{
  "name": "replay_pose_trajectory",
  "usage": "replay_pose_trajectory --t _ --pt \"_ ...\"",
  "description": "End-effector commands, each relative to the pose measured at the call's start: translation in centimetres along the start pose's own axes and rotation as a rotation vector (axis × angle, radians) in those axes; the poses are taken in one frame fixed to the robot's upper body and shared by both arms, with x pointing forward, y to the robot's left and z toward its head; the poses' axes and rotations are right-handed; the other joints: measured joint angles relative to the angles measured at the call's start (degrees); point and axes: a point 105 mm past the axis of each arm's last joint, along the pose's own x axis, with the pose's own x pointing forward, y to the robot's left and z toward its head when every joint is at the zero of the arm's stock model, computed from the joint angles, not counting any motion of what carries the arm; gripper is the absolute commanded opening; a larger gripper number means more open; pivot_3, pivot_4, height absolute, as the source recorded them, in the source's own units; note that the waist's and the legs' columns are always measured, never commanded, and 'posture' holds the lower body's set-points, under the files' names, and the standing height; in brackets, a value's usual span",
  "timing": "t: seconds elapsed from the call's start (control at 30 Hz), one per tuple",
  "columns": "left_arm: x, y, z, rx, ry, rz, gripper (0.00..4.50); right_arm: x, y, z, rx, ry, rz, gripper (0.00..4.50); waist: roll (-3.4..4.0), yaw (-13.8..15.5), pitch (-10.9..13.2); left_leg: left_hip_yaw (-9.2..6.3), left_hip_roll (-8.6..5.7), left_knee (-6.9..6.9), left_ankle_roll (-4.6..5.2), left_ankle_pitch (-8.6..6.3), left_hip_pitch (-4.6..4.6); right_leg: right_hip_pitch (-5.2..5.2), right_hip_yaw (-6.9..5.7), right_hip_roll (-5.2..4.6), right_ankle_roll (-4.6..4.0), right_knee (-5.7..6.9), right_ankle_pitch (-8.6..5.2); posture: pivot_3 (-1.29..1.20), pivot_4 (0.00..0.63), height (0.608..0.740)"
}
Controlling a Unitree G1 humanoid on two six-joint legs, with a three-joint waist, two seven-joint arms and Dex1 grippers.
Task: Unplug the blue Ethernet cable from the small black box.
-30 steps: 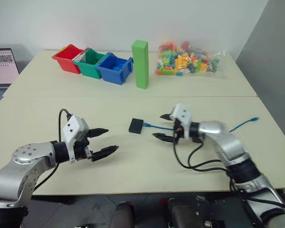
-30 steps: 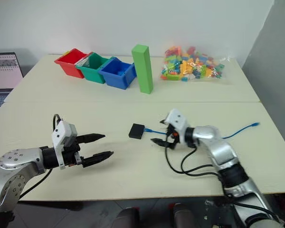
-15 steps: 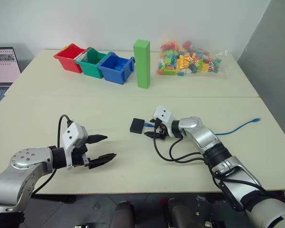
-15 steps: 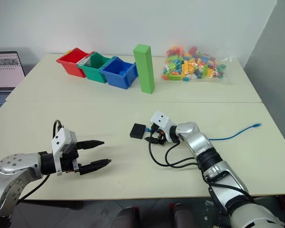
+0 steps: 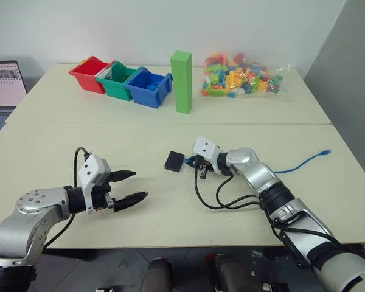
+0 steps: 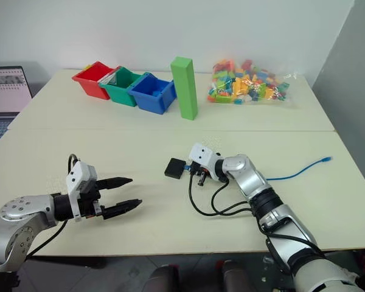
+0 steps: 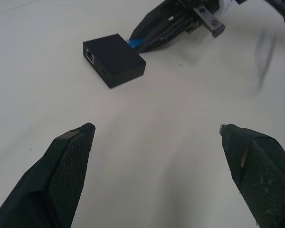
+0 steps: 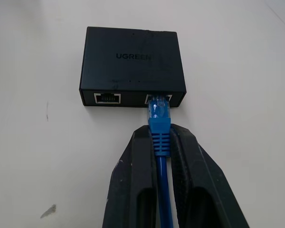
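Now the right gripper point(image 8: 160, 156) is clamped on the blue Ethernet cable point(image 8: 159, 124) just behind its plug, ready to pull it from the small black box point(image 8: 132, 64). Meanwhile, the left gripper point(image 5: 129, 187) waits near-left, fingers apart, not bracing the box.

This looks like a lab or test room set up for robot trials. Two plain cream tables point(image 5: 243, 201) are pushed together edge to edge against a bare white wall point(image 5: 140, 27). Along the far edge stands a row of small bins point(image 5: 118, 80) in red, green and blue, beside them an upright green block point(image 5: 182, 81), and near the far right corner a clear bag of toy bricks point(image 5: 240, 75). Off the table's left edge sits an open laptop point(image 5: 5, 85) with its screen lit.
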Motion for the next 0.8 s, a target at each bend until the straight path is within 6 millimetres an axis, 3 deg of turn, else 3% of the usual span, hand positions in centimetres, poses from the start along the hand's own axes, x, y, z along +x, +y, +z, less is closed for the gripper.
replay_pose_trajectory --t 0.03,0.13,0.4,0.8 --pt "1.5 0.2 1.0 -0.080 -0.066 -0.051 4.50 -1.3 -0.9 1.6 -0.151 -0.059 -0.052 0.14 0.01 0.38 0.01 0.00 -0.04 0.00 0.00 0.00 -0.01 0.01 -0.01 -0.01 0.00 0.02 0.00 0.00 0.150 0.740" --pt "2.5 -0.1 2.2 -0.165 -0.109 -0.125 4.50 -2.8 -1.0 3.1 -0.298 -0.114 -0.069 0.14 0.00 0.41 0.01 0.02 -0.04 0.03 0.00 0.00 -0.06 0.00 0.01 -0.01 0.01 -0.02 0.00 0.00 0.150 0.740" --pt "3.7 -2.0 4.6 -0.286 -0.154 -0.332 4.50 -6.6 1.2 6.3 -0.587 -0.240 -0.006 0.14 0.01 -0.13 0.01 -0.04 0.02 0.00 0.00 0.00 -0.05 -0.01 -0.03 0.02 0.00 0.02 0.00 0.00 0.150 0.740" --pt "5.3 -2.2 6.2 -0.397 -0.191 -0.394 4.50 -7.9 1.7 8.1 -0.733 -0.233 -0.013 0.13 0.00 -0.02 0.00 -0.05 -0.01 0.04 -0.01 0.01 -0.03 0.03 -0.01 0.01 0.00 0.04 0.00 0.00 0.150 0.740"
